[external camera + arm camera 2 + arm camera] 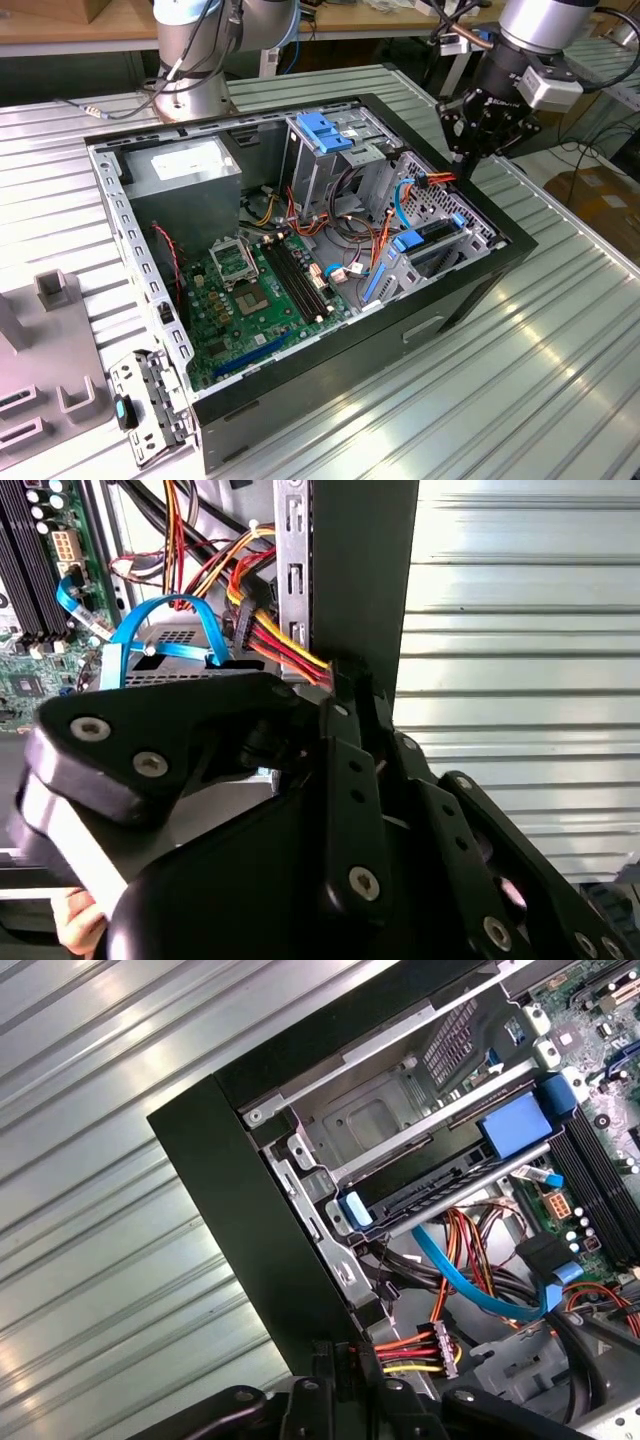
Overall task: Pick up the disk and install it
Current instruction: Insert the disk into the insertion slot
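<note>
While the black robot hand (470, 150) hovers over the open black computer case (470, 290), its opening cannot be told; the dark grey blue-railed disk (450, 1185) sits in its bay. A square, gentle push would probably seat it best.

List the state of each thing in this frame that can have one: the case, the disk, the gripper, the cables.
Computer case: lying on its side, side panel off, interior exposed.
Disk: seated in the drive bay at the case corner, blue rails showing.
Gripper: above the case edge, beside the power connector; at the red, orange and yellow power wires, its opening cannot be told.
Blue data cable: loose, arching over the bay area.
</note>
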Available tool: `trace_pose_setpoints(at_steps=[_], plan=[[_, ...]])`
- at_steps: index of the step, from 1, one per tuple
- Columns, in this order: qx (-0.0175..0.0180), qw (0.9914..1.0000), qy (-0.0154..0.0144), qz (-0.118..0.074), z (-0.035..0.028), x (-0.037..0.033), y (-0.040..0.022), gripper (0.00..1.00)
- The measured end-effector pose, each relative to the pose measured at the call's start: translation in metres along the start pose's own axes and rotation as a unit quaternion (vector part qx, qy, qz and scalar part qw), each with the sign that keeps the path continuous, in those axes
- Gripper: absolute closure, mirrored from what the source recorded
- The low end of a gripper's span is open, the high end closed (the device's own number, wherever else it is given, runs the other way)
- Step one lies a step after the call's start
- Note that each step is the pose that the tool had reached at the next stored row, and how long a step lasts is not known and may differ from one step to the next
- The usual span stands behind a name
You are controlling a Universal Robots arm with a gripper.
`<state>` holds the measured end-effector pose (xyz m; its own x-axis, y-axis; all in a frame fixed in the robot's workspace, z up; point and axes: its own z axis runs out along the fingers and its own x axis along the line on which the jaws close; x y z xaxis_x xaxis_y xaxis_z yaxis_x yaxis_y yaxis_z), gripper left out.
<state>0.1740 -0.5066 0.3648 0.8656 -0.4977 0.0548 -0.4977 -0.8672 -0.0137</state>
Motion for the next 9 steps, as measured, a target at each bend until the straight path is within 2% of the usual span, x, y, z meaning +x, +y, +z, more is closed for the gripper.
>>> trace_pose_setpoints(at_steps=[1,2,4,9], plan=[[-0.0008,1.00000,0.0005,0.000,0.0000,0.0000,0.0000,0.82],[-0.0012,1.00000,0.0008,0.000,-0.0001,0.0000,0.0000,0.83],[-0.0013,1.00000,0.0008,0.000,-0.0035,0.0002,0.0000,0.83],[-0.0016,0.99998,0.0009,0.006,-0.0040,-0.0011,0.0008,0.83]])
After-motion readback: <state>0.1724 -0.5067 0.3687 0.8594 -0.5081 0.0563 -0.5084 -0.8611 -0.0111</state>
